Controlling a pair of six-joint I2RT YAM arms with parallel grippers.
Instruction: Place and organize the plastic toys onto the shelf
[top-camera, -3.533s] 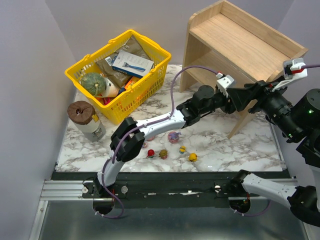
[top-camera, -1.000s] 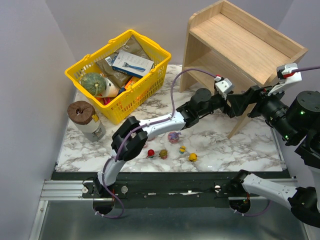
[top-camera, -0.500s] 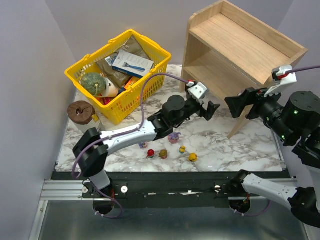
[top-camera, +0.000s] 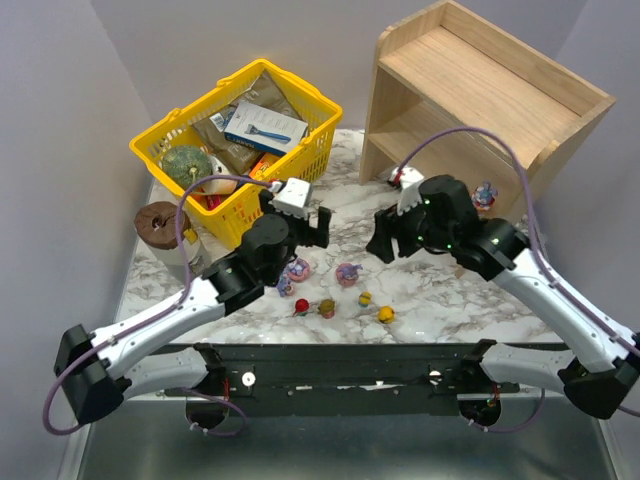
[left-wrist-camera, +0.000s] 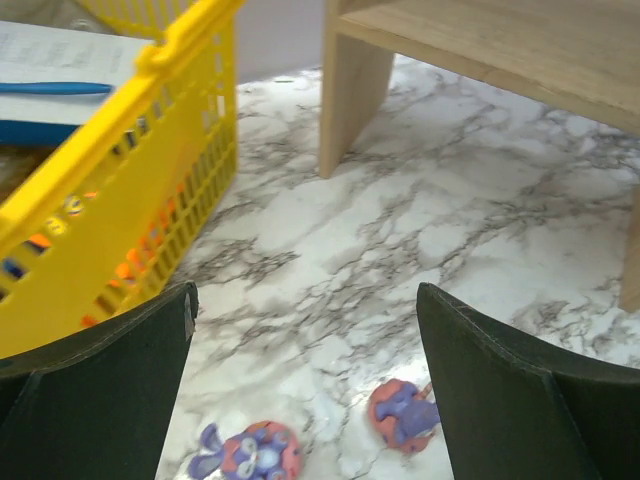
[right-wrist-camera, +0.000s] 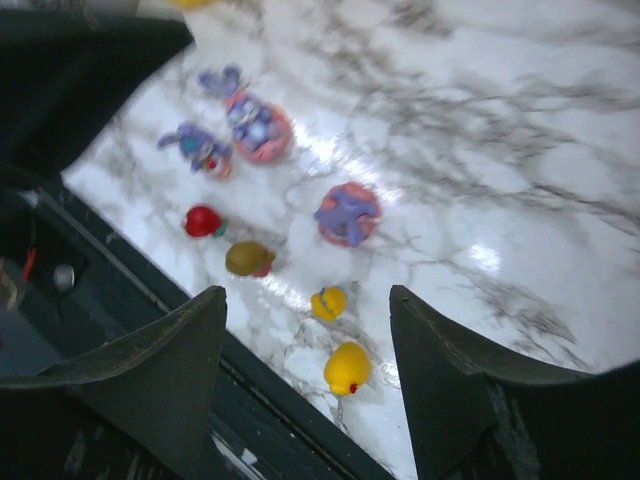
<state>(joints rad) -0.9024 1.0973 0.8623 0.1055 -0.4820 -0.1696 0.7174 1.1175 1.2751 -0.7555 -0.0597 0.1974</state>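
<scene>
Toys (right-wrist-camera: 345, 212) loose on marble tabletop (top-camera: 440, 290) in front of the shelf (top-camera: 480, 80), well apart from it, one purple figurine (top-camera: 485, 195) seemingly on its lower tier. Right gripper (right-wrist-camera: 305, 295) spread, empty, straight above the cluster, small yellow round one (right-wrist-camera: 328, 302) between the jaws, so probably nearer; left gripper (left-wrist-camera: 305, 290) likewise spread over two purple-pink long-eared figurines (left-wrist-camera: 403, 412). Long axes unclear: figurines small, blurred, one cut by the frame edge.
</scene>
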